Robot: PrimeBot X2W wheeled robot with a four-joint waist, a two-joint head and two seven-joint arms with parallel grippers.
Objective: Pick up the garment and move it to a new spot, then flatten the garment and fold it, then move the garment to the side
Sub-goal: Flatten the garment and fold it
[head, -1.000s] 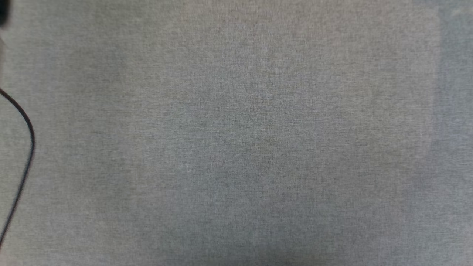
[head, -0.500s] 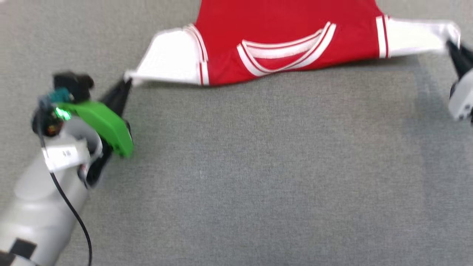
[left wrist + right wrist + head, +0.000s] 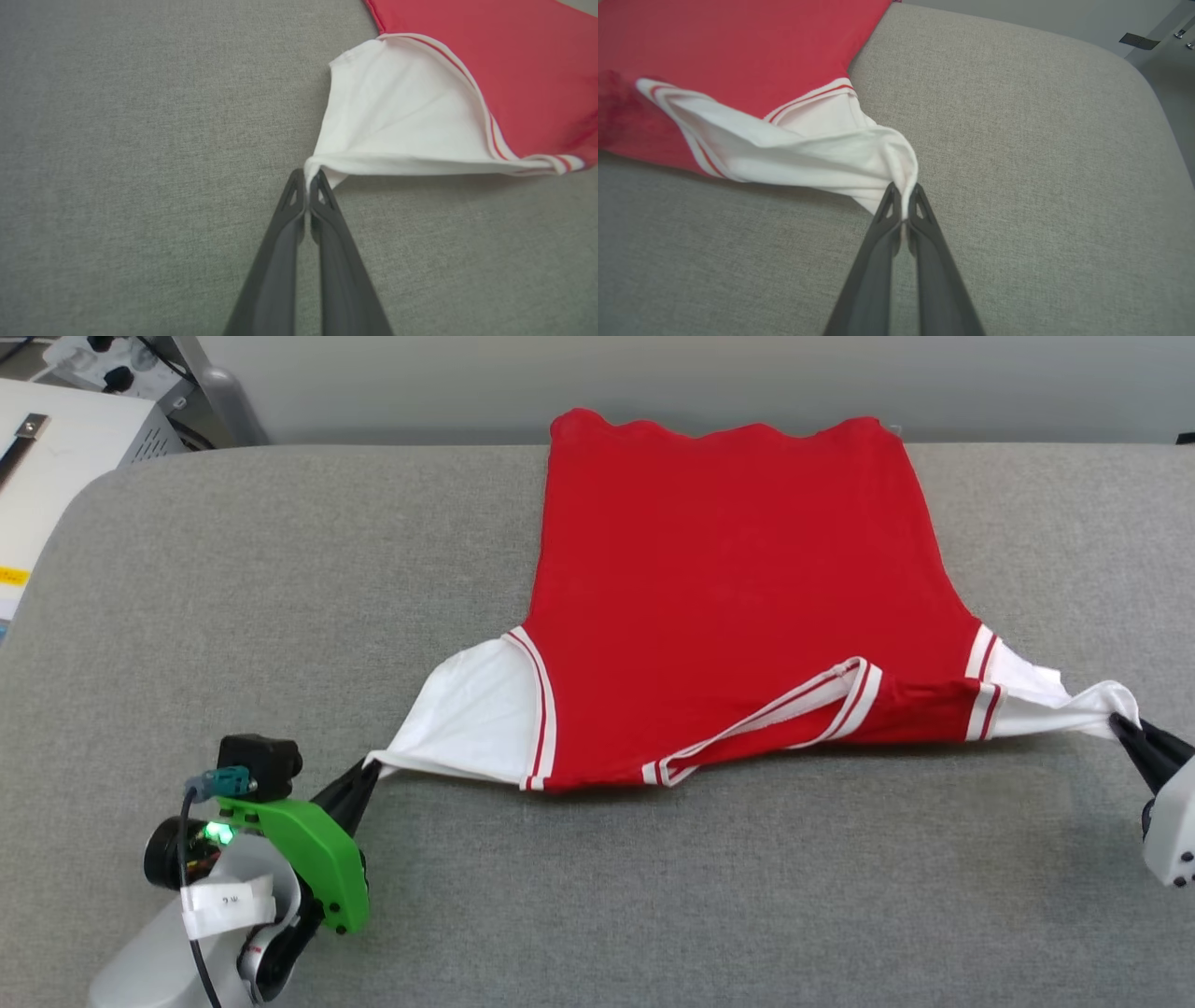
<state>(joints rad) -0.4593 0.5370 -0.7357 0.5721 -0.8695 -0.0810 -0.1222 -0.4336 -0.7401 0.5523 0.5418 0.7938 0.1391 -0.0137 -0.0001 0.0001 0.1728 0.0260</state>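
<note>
Green bracket (image 3: 313,854), blk left end effector (image 3: 307,181)

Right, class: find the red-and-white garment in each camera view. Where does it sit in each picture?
Head view: garment in the centre, sleeves stretched toward both lower corners.
Left wrist view: garment upper right, white sleeve pinched by the left gripper.
Right wrist view: garment upper left, white sleeve pinched by the right gripper.
Shared landmark: the grey fabric surface beneath it.

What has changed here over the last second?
Mostly the view itself: it swung upward, bringing the whole garment into sight. The left gripper and right gripper stay shut on its white sleeves, as half a second ago.
</note>
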